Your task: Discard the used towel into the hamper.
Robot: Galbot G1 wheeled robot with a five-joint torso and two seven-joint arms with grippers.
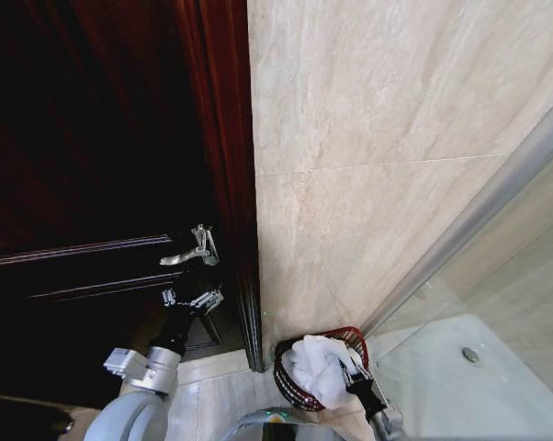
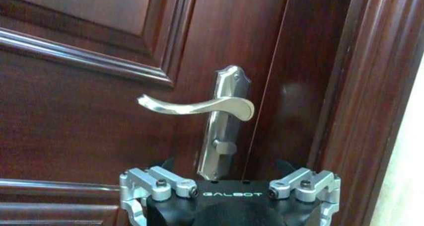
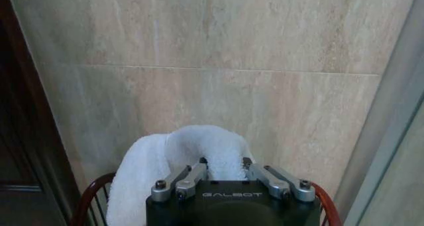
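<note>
The used towel (image 1: 319, 366), a white, fluffy terry cloth bunched into a mound, is seen heaped over the hamper (image 1: 286, 383), a small round open-weave basket of dark reddish-brown wire, and it is clamped at its top by the right gripper (image 1: 354, 372), whose fingers are closed into the cloth in the right wrist view. Directly below that claw the basket's flared rim (image 3: 89, 196) is seen curving out on both sides, so the drop is judged well lined up. A good part of the towel (image 3: 174, 161) is piled above the rim and toward the pale beige marble-look wall tile (image 1: 378, 138) just beyond the claw, and that is where trouble is expected: if the cloth is released while it rides this high, a fold could be left draped over the edge or slid down between basket and wall. A light basket like this could also be tipped or nudged if cloth is snagged on a finger. Off to one side of the claw a clear glass shower panel (image 1: 497, 312) is set close. Well apart, the left gripper (image 1: 196, 296) is held just under the silver lever door handle (image 2: 198, 106) of the dark red-brown wooden door (image 2: 79, 112); its fingers are wide open.
</note>
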